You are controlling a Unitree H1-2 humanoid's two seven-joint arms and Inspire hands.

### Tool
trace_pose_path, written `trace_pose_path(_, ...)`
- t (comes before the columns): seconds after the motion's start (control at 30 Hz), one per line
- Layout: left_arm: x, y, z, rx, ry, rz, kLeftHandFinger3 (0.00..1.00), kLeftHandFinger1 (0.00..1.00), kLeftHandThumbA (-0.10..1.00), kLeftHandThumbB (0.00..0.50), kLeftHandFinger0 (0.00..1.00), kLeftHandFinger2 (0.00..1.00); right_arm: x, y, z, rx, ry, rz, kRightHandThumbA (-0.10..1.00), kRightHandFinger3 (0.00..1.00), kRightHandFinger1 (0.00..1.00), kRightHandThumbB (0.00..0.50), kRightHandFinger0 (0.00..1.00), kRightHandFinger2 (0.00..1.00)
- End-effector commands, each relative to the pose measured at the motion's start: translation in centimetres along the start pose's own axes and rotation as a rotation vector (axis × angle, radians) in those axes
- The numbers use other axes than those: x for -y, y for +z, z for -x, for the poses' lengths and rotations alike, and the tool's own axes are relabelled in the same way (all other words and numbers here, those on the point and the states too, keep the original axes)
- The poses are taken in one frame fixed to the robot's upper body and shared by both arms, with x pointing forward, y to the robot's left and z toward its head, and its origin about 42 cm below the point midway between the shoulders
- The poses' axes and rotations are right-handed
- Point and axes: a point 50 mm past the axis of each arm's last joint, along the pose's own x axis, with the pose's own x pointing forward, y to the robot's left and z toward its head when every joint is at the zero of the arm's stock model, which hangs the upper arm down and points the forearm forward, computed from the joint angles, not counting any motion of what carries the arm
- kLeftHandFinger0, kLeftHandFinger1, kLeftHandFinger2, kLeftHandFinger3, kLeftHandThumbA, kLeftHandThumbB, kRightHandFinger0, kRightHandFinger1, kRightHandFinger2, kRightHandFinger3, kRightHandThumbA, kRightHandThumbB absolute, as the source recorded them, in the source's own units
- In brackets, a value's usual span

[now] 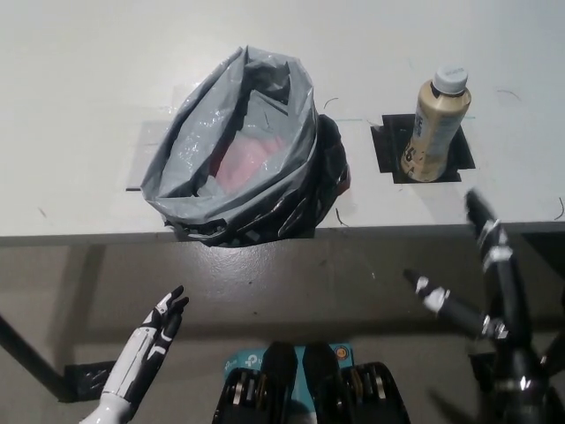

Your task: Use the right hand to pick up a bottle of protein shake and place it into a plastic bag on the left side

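We judge the reach pending: right hand (481, 283), fingers released, below the protein shake bottle (433, 125), must rise and close.

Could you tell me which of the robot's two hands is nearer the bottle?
The black right hand, open just below the beige white-capped shake bottle. The white left hand rests low at lower left, beneath the grey plastic bag.

The label print on the protein shake bottle (433, 128) at two o'clock is too small to read. Something pinkish lies deep in the plastic bag (238, 146) at eleven o'clock, too blurred to identify. The right hand (485, 283) at four o'clock runs off the bottom edge.
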Motion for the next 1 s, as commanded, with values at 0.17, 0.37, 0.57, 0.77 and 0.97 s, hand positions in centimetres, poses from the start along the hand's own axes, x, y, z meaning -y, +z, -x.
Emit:
trace_pose_path(0.17, -0.6, 1.0, 1.0, 0.06, 0.015, -0.008, 1.0, 1.0, 1.0, 0.217, 1.0, 1.0, 0.9, 2.9, -6.3, 0.053, -0.06, -0.025, 0.96, 1.0, 1.0, 0.337, 1.0, 1.0)
trace_pose_path(0.37, -0.3, 0.8, 1.5, 0.061, 0.015, -0.012, 1.0, 1.0, 1.0, 0.217, 1.0, 1.0, 0.7, 0.7, -8.4, -0.044, -0.067, -0.043, 1.0, 1.0, 1.0, 0.352, 1.0, 1.0)
trace_pose_path(0.57, 0.3, 0.8, 1.7, 0.054, -0.001, -0.025, 1.0, 1.0, 1.0, 0.222, 1.0, 1.0, 1.5, -1.5, -10.9, -0.076, -0.075, -0.033, 1.0, 1.0, 1.0, 0.301, 1.0, 1.0)
trace_pose_path(0.77, 0.3, 1.1, 1.4, 0.072, -0.004, -0.059, 1.0, 1.0, 1.0, 0.212, 1.0, 1.0, 2.5, -2.0, -13.0, -0.091, -0.103, -0.018, 1.0, 1.0, 1.0, 0.298, 1.0, 1.0)
trace_pose_path(0.97, 0.2, 1.1, 1.4, 0.07, -0.003, -0.05, 1.0, 1.0, 1.0, 0.197, 1.0, 1.0, 2.7, -1.8, -13.6, -0.075, -0.104, -0.034, 1.0, 1.0, 1.0, 0.335, 1.0, 1.0)
